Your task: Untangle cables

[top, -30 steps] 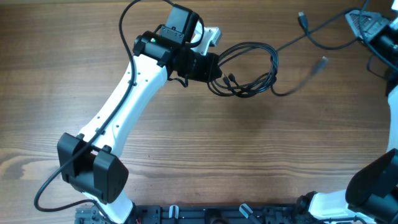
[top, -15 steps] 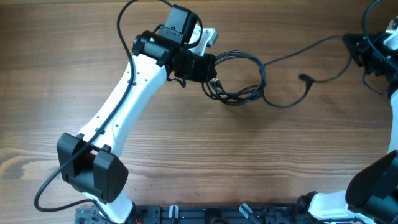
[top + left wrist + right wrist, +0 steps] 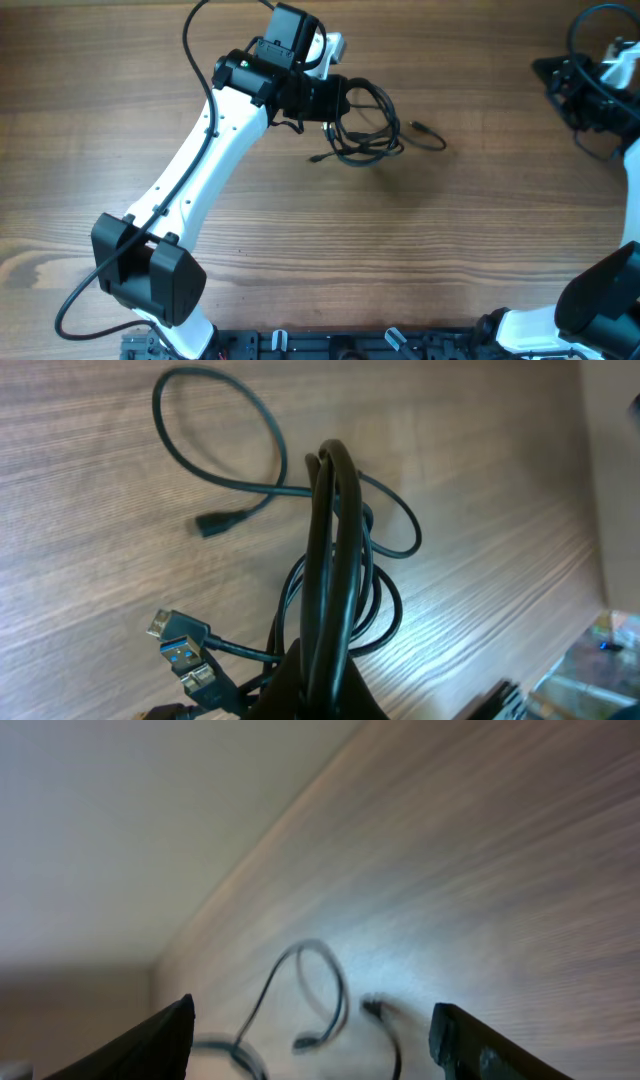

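The cables [image 3: 365,128] form a small black tangle of loops just right of my left gripper [image 3: 338,100], which is shut on them. In the left wrist view the bundled cables [image 3: 330,560] rise from the shut left gripper [image 3: 325,700], with blue and silvery plug ends [image 3: 182,648] beside it. One thin cord [image 3: 215,420] loops away across the wood to a small plug [image 3: 210,525]. A loose cord end [image 3: 425,132] lies right of the tangle. My right gripper [image 3: 547,75] is at the far right edge, open and holding nothing. In its own view the right gripper [image 3: 310,1010] frames blurred cables [image 3: 320,985] in the distance.
The wooden table [image 3: 450,250] stretches between the tangle and the right arm. The left arm [image 3: 200,170] runs diagonally from its base at the lower left. The table's far edge [image 3: 250,850] meets a pale wall.
My right gripper opened and let go of the cord it had stretched to the right. That cord sprang back left beside the tangle. The left gripper kept its hold and barely moved.
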You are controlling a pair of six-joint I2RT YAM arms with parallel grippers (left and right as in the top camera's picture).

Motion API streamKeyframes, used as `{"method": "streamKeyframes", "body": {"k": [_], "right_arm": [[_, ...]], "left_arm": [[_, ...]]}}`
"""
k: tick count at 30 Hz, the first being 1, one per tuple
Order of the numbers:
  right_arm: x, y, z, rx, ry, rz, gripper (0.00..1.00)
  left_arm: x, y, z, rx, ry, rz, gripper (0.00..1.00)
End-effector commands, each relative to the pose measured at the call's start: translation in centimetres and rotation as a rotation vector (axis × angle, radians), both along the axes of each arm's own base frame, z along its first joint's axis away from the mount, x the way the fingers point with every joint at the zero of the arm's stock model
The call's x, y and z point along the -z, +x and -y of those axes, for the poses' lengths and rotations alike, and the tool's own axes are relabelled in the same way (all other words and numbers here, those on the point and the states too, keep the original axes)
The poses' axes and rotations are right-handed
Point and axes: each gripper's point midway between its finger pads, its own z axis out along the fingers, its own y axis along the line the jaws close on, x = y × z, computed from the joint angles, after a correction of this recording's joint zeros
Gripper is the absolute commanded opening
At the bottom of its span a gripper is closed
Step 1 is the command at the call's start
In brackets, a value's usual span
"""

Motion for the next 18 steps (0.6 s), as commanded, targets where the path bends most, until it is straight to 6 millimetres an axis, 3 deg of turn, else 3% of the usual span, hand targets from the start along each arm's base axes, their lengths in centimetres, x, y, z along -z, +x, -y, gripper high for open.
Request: {"method": "streamKeyframes", "body": {"k": [1,4,6,8,13,18], "right_arm": [[-1.4,-0.5,-5.4,-0.19,0.021,0.054,0.78],[-1.2,-0.7,-9.4,-0.291,0.021,0.047,0.78],[-1.2,-1.0,-12.4,-0.362,0.027,0.041,0.78],[-0.9,-1.2,-14.1,-0.374,0.038,0.008,0.78],[0.8,-1.5,-16.7,-0.334,0.012,-0.115,0.82],[2.7,-1.1,-18.0,-0.332,0.024,-0.175,0.79]], "left_arm": [[-1.8,1.7,0.6,-0.132,-0.107,-0.018,0.04],[-3.0,3.4,0.9,-0.229,-0.166,0.004,0.04],[-3.0,4.5,0.1,-0.339,-0.163,0.002,0.04],[-2.7,5.2,-0.9,-0.44,-0.148,-0.008,0.04],[-2.4,6.3,-2.4,-0.64,-0.158,-0.044,0.04],[-2.4,6.1,-2.3,-0.643,-0.159,-0.052,0.04]]}}
